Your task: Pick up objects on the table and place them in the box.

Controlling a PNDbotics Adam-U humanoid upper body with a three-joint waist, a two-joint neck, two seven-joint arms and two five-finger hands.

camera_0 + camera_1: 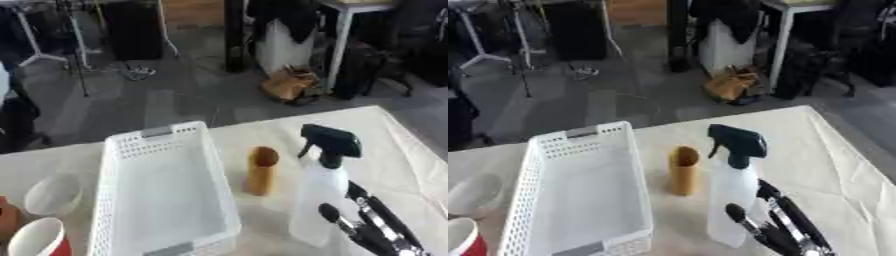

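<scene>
Right hand (776,227) cropped, beside spray bottle (730,200)

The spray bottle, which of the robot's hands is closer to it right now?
Right. The right hand comes up from the lower right corner, its fingers right beside the spray bottle; I cannot tell whether they touch it. The left hand shows in neither view.

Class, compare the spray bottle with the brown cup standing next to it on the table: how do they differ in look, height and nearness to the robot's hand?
The spray bottle is pale and see-through with a black trigger top; the brown cup is plain orange-brown and open-topped. The bottle stands taller than the cup. The right hand is at the bottle's side; the cup stands apart from it. Both stand upright on the table, outside the white basket.
</scene>
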